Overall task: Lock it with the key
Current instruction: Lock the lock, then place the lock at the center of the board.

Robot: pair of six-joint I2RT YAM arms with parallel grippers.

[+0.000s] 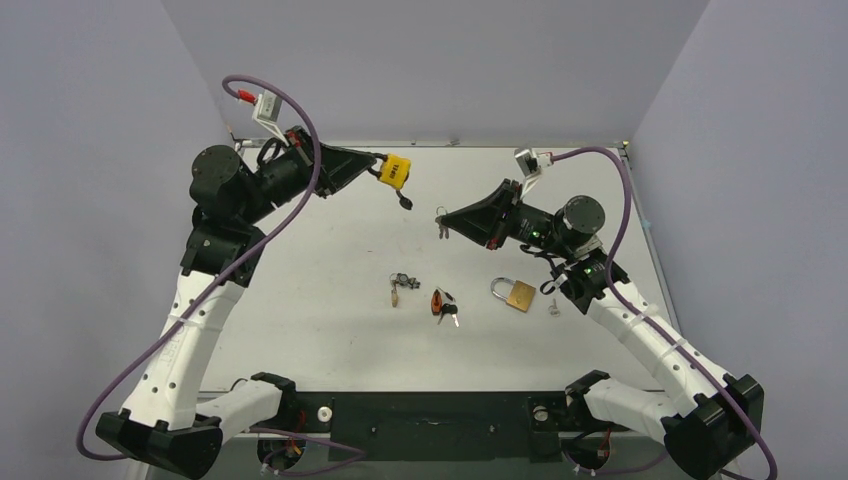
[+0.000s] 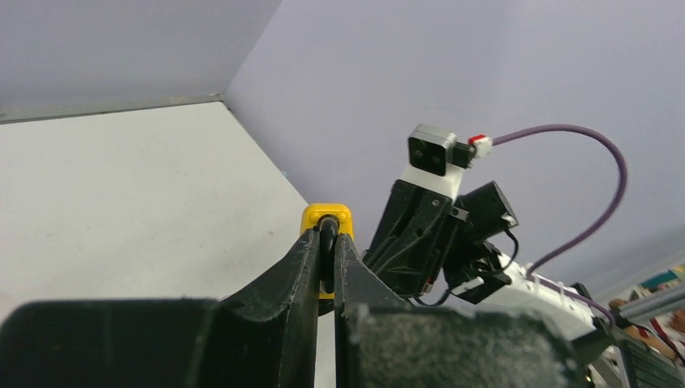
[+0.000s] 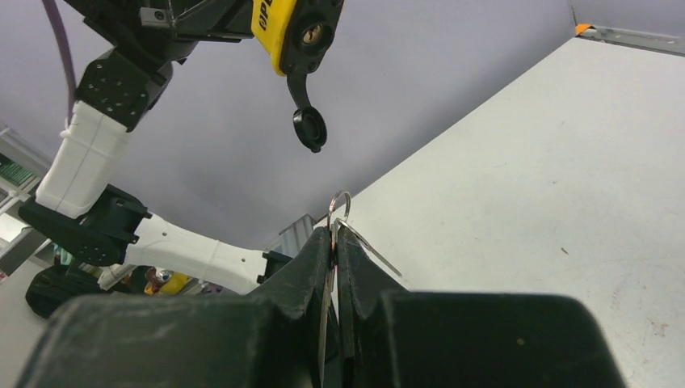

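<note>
My left gripper (image 1: 372, 165) is shut on the black shackle of a yellow padlock (image 1: 395, 171) and holds it in the air at the back of the table. The padlock also shows in the left wrist view (image 2: 326, 220), and in the right wrist view (image 3: 292, 28), where its keyhole faces the camera and a black dust cap (image 3: 309, 128) hangs below it. My right gripper (image 1: 447, 218) is shut on two silver keys on a ring (image 3: 341, 212), to the right of and below the padlock, apart from it.
On the table (image 1: 320, 330) lie a brass padlock (image 1: 514, 294) with a small key (image 1: 553, 307) beside it, an orange-and-black key bunch (image 1: 442, 303) and a small dark lock with keys (image 1: 398, 284). Grey walls stand close at the back, left and right.
</note>
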